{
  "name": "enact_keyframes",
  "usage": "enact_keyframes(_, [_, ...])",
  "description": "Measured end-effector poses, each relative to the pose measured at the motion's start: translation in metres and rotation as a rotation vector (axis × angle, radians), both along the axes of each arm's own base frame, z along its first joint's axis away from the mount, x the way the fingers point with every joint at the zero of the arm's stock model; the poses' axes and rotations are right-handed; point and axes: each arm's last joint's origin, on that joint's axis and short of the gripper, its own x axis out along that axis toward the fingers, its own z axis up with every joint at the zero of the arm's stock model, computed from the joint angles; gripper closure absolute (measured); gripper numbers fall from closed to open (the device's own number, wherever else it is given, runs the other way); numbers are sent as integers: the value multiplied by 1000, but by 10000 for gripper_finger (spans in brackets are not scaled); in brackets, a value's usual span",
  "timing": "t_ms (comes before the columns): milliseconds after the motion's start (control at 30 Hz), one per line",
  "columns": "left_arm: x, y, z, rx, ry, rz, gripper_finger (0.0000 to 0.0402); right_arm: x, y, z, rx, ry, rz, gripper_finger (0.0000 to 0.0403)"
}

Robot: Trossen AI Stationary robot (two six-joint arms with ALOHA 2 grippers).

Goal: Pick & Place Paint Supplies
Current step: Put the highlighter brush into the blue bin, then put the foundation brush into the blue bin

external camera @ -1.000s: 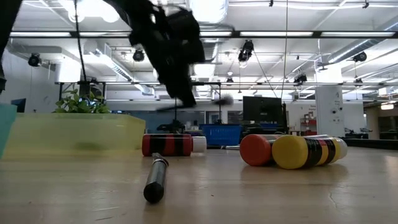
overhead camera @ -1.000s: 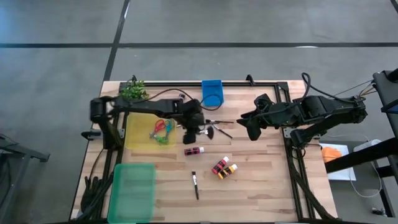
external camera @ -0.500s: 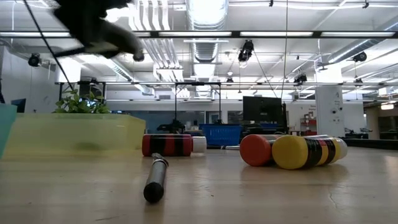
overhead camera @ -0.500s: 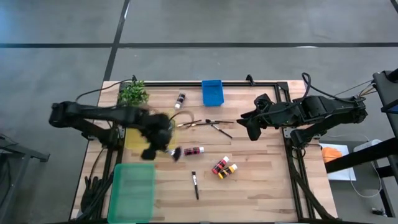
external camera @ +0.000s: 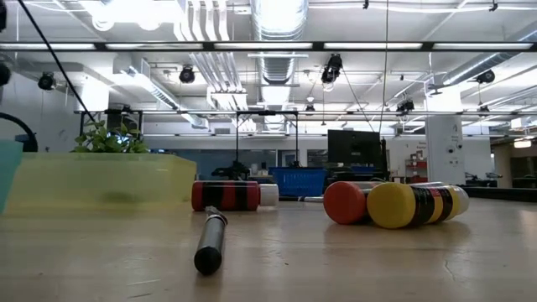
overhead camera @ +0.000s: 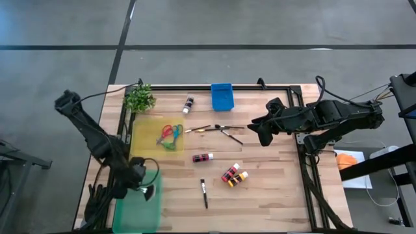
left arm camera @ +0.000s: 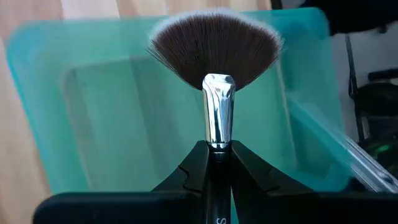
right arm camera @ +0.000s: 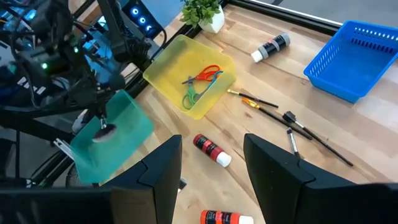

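My left gripper [overhead camera: 142, 187] hangs over the green bin [overhead camera: 133, 208] at the table's near left, shut on a fan-shaped paintbrush [left arm camera: 215, 50]. My right gripper [overhead camera: 262, 135] waits open and raised above the table's right side. Thin paintbrushes [overhead camera: 218, 129] lie at mid-table, and one short brush [overhead camera: 204, 193] lies nearer. A red paint bottle [overhead camera: 202, 157], a red and orange pair [overhead camera: 234, 175] and a black one [overhead camera: 188, 104] lie on their sides. Scissors [overhead camera: 169, 136] rest in the yellow bin [overhead camera: 140, 146]. My left gripper pinches the brush's dark handle [left arm camera: 217, 163] between its two fingers, just behind the silver ferrule [left arm camera: 219, 112]. The brush lies along the fingers, sticking out past their ends. It slants down with its bristles leading and is clear of the green bin's floor.
A blue basket [overhead camera: 221, 96] stands at the far middle and a small potted plant [overhead camera: 140, 97] at the far left. Black frame rails [overhead camera: 305, 188] run along the table's sides. Bare wood shows near the front right.
My left gripper has swung from mid-table, beside the thin brushes, toward the table's near left edge, carrying the fan brush past the yellow bin to above the green bin. It has turned as it went and stayed shut on the brush.
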Motion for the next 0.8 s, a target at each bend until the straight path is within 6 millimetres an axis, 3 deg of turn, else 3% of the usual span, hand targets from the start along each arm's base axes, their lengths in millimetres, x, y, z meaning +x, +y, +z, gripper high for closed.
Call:
enact_keyframes(133, [-10,-6,-17,29,75,83,301,0,0,0,17,-5,-12,232])
enact_keyframes(267, [-10,-6,-19,45,52,100,237,0,0,0,34,-10,-22,232])
enact_keyframes(367, [-8,-6,-15,56,16,87,214,0,0,0,38,-15,-24,232])
enact_keyframes(567, [14,-1,17,121,-231,80,208,1,0,2,38,-32,-20,232])
enact_keyframes(800, [57,37,56,419,-515,88,206,1,0,2,31,-30,-14,232])
